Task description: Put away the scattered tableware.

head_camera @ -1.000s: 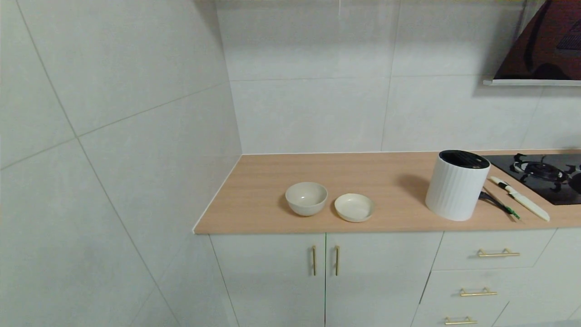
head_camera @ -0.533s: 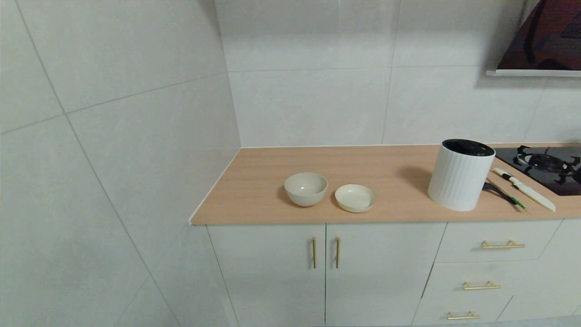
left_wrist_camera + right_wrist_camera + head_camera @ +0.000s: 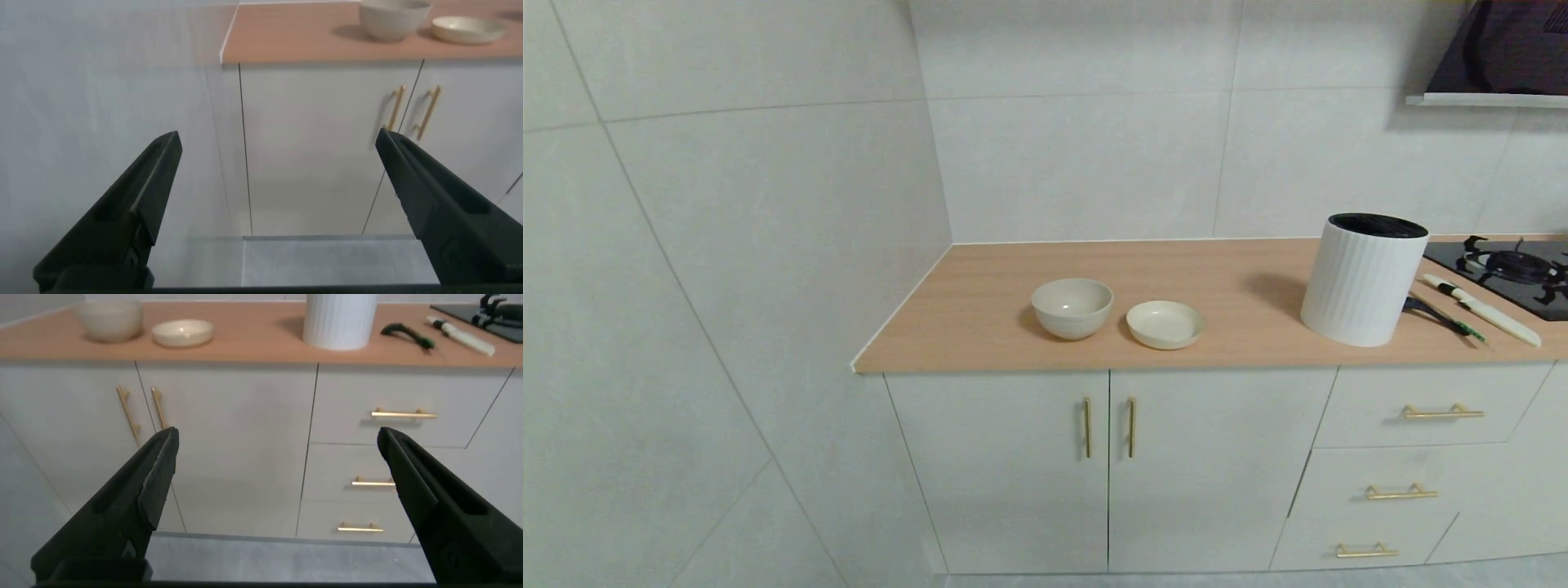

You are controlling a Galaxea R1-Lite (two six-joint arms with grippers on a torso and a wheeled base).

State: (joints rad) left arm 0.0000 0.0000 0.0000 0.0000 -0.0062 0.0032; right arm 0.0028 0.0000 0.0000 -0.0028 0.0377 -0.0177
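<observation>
While both arms hang low before the cabinet doors (image 3: 319,155), the left gripper (image 3: 277,139) and the right gripper (image 3: 277,436) each have their fingers spread wide with nothing between them, probably because the counter is not yet within reach. Up on the wooden countertop (image 3: 980,310), the cream bowl (image 3: 1072,307) and the shallow dish (image 3: 1165,324) sit just beside each other near the front edge, not touching, both upright and seemingly empty. Well to their right stands a white ribbed utensil holder (image 3: 1362,280) with nothing rising from its black top; it is likely where the loose pieces belong. Just beside it, toward the gas hob (image 3: 1515,269), a dark-handled utensil (image 3: 1441,316) and a white knife (image 3: 1482,309) lie flat on the wood.
</observation>
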